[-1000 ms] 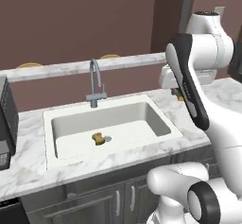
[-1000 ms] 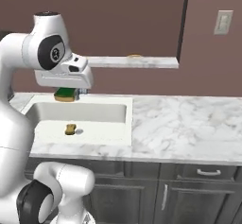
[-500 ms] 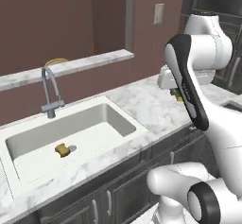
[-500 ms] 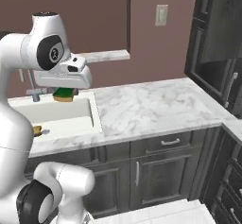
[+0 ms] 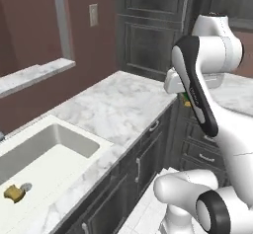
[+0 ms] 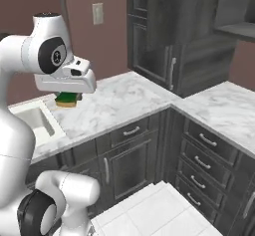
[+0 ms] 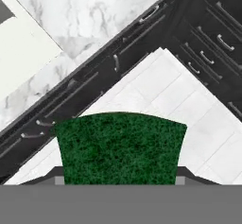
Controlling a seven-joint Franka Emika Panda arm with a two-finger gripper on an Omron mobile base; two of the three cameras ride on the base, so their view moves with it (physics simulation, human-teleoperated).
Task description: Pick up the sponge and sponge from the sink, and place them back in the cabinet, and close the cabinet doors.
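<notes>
My gripper hangs under the white hand, over the floor in front of the counter, shut on the green-topped sponge with its yellow base. In the hand view the green sponge sits between the fingers and hides the tips, with drawer fronts and floor far below. A sliver of that sponge peeks from behind the forearm. The golden-tan sponge lies on the floor of the white sink, far left. The sink's corner shows beside the arm. A dark wall cabinet with a grey shelf shows at top right; its doors are out of view.
White marble counter runs right and turns a corner. A tall dark panelled unit stands on that corner. Base drawers with short handles line the front, above white floor tiles. A wall outlet is behind the arm.
The base has swung right, so the whole scene slid left: sink and faucet went to the left edge and the corner unit came into sight. The gripper still holds the green sponge.
</notes>
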